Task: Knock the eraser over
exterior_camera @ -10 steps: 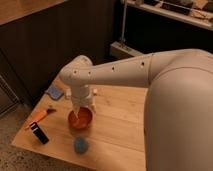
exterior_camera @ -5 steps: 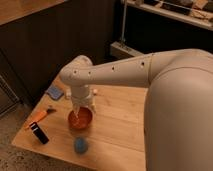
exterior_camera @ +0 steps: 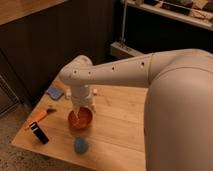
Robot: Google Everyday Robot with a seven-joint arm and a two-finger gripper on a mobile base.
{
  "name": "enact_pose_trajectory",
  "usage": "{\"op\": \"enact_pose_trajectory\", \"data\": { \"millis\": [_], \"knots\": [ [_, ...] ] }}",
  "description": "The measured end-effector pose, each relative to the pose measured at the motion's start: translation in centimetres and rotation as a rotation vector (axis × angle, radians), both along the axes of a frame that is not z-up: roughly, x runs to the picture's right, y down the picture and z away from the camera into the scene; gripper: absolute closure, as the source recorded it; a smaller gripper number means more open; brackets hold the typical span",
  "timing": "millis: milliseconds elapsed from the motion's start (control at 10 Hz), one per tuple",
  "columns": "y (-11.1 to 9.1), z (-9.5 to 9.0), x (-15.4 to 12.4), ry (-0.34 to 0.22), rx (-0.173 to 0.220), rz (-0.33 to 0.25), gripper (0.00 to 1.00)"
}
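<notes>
The wooden table (exterior_camera: 122, 112) sits at an angle, with one corner pointing toward the lower left of the camera view. The eraser (exterior_camera: 39, 133) is close to that corner, near the table's left edge and front edge. It shows as a small black block set at a slant, with its pale strip at the end farther from the front edge. Whether it stands or lies flat is hard to tell.

Just behind the eraser is an orange-handled tool (exterior_camera: 39, 116), also near the left edge. Farther back along that edge lies a flat blue pad (exterior_camera: 55, 92). An orange bowl (exterior_camera: 80, 120) sits to the right of the eraser, with a strip of bare wood between them. A small blue object (exterior_camera: 80, 145) rests near the front edge, in front of the bowl. The right half of the tabletop is open wood, much of it under the arm. Past the left and front edges is speckled floor (exterior_camera: 11, 159), and a dark wall rises behind the table.

The pale arm reaches in from the right, runs leftward over the table and bends at a rounded elbow above the back left part. From there the wrist points straight down. The gripper (exterior_camera: 78, 110) hangs over the bowl, just at its rim, well apart from the eraser. It is partly open, but I cannot tell whether it has hold of anything.
</notes>
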State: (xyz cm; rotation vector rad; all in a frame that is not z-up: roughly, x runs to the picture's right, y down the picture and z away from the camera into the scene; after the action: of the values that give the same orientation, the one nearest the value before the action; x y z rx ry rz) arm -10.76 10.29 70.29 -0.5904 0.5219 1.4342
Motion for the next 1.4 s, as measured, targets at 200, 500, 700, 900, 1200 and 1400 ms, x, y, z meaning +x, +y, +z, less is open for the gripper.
{"op": "enact_pose_trajectory", "data": {
  "millis": [200,500,700,900,1200,1400],
  "knots": [
    [0.0,0.0,0.0,0.0,0.0,0.0,0.35],
    [0.0,0.0,0.0,0.0,0.0,0.0,0.35],
    [0.0,0.0,0.0,0.0,0.0,0.0,0.35],
    [0.0,0.0,0.0,0.0,0.0,0.0,0.35],
    [-0.3,-0.1,-0.17,-0.013,0.015,0.002,0.35],
    [-0.91,-0.06,-0.49,-0.038,0.059,-0.019,0.35]
  ]
}}
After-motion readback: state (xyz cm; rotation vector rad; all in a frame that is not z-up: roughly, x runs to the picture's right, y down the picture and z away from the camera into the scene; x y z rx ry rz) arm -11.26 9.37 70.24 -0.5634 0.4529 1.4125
